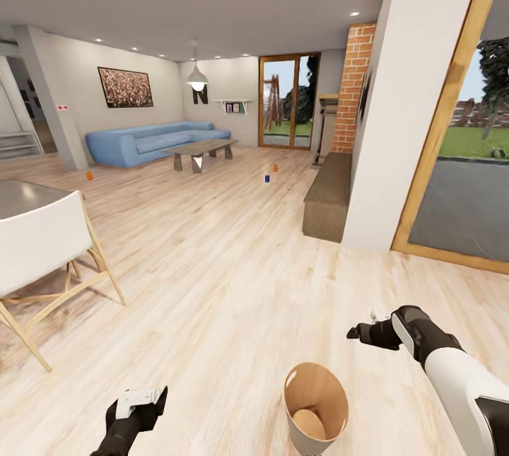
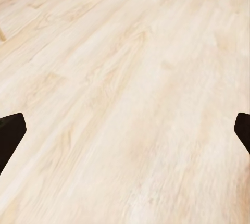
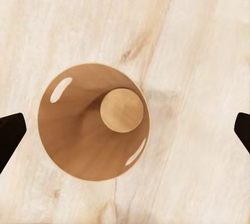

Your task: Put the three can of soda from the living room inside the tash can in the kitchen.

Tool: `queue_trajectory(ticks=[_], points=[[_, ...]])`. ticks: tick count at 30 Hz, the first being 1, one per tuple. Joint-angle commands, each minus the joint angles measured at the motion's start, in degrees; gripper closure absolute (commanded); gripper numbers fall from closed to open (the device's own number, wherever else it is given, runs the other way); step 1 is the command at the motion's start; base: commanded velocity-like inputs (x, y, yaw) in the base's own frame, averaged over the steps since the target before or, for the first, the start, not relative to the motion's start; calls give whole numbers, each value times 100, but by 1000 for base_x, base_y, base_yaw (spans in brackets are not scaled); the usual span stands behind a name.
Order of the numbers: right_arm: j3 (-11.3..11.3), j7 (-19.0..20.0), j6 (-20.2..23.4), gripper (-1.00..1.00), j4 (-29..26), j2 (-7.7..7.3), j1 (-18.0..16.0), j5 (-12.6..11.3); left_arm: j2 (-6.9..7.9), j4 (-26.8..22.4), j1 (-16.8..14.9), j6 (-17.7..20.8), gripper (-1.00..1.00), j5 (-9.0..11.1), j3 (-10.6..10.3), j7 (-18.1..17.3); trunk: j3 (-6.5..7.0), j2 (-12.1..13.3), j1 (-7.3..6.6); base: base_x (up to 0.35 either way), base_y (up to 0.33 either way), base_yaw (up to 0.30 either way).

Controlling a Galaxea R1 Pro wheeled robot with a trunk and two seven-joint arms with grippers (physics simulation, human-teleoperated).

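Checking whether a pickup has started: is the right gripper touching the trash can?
Apart. In the right wrist view the trash can stands on bare floor between the two fingertips, floor showing on both sides; the right gripper hangs off to its side in the head view.

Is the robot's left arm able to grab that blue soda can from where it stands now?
Probably not: the blue can sits far across the floor, while the left gripper hangs near the robot. Nothing blocks it.
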Motion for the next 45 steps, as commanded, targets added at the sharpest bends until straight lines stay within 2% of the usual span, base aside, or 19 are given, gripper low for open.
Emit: queue_trajectory(ticks=[1, 3, 6, 8, 9, 10, 11, 12, 17, 24, 45], points=[[0, 0, 0, -100, 0, 0, 0, -1, 4, -34, -27, 57, -100, 2, 3, -1, -19, -42, 23, 0, 0, 0], [0, 0, 0, -100, 0, 0, 0, -1, 6, -69, -65, 134, -100, 5, 5, 1, -54, -122, 67, 0, 0, 0], [0, 0, 0, -100, 0, 0, 0, -3, 7, -210, -254, 462, -100, 10, 9, 6, -108, -242, 132, 0, 0, 0], [0, 0, 0, -100, 3, 1, 0, -2, 8, -288, -461, 711, -100, 9, 10, 6, -144, -322, 176, 0, 0, 0], [0, 0, 0, -100, 5, 4, 0, -5, 3, -326, -728, 959, -100, 6, 16, 6, -162, -362, 198, 0, 0, 0], [0, 0, 0, -100, 5, 4, 0, -5, 3, -326, -728, 959, -100, 6, 16, 6, -180, -403, 220, 0, 0, 0], [0, 0, 0, -100, 6, 7, 0, -6, -1, -328, -872, 1084, -100, 5, 19, 6, -198, -443, 242, 0, 0, 0], [0, 2, 0, -100, 7, 20, 0, -8, -8, -234, -1262, 1462, -100, 8, 31, 0, -216, -483, 264, 0, 0, 0], [3, 43, 0, -100, 8, 38, 0, -4, -31, 261, -1583, 1789, -100, -2, 14, 9, -306, -683, 374, 0, 0, 0], [8, 150, 0, -100, 6, 46, 0, -4, -23, 883, -1704, 1919, -100, 57, 59, -17, -431, -964, 528, 0, 0, 0], [24, 321, 0, -100, -13, 36, 0, 7, -9, 1086, -1739, 1926, -100, 29, 24, -157, -808, -1806, 989, 0, 0, 0]])
